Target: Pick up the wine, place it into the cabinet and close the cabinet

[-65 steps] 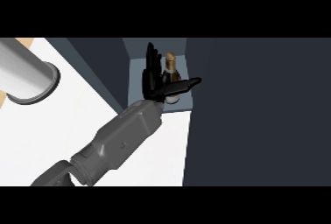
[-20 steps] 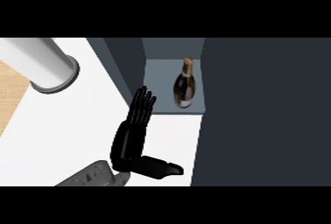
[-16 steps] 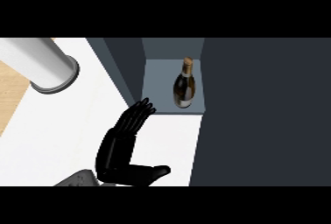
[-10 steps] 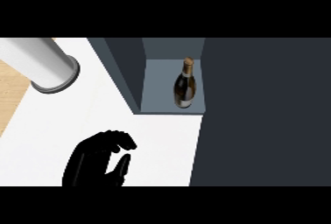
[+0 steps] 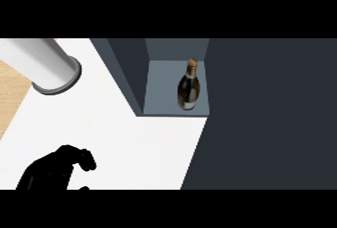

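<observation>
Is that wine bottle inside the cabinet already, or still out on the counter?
Inside. The wine bottle stands on the grey shelf floor of the open cabinet, between its side walls, with no hand touching it.

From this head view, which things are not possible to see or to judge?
- Left hand, head view: the lower edge cuts off its palm and the forearm.
- Right hand: in no view.
- Cabinet door: the dark panel at the right may be it; I cannot tell.
- Wine bottle: its label is too small to read.
- Grey cylinder: cut off by the upper edge.
</observation>
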You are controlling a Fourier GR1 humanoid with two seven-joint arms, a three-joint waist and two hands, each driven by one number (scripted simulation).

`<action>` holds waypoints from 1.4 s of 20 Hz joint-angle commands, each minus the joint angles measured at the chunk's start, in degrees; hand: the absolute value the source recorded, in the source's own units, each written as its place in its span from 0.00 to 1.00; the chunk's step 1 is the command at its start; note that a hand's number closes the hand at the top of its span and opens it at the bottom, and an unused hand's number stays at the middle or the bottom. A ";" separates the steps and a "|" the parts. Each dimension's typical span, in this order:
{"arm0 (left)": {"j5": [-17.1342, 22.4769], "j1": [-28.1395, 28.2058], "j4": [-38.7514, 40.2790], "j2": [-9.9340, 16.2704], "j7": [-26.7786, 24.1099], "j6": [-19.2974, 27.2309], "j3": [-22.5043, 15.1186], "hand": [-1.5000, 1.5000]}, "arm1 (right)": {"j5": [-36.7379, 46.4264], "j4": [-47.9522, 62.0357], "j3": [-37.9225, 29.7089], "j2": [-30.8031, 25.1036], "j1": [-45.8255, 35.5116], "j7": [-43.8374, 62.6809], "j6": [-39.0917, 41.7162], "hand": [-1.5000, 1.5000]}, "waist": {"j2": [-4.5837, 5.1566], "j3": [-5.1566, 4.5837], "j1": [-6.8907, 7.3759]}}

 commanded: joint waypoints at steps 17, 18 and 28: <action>9.08 20.50 3.76 16.39 -8.53 -21.70 17.93 0.00 | 19.10 10.87 32.10 4.31 -25.73 4.22 -33.99 1.00 | -0.34 -0.23 2.14; 10.51 21.52 5.80 17.36 -8.97 -24.33 19.60 0.00 | 18.79 10.85 30.09 4.26 -25.81 2.43 -36.02 1.00 | -0.24 -0.23 2.46; 10.48 25.39 8.77 19.85 -9.92 -33.05 23.60 0.00 | 17.59 19.11 24.65 4.07 -38.53 1.58 -47.24 1.00 | 0.09 -0.26 3.47</action>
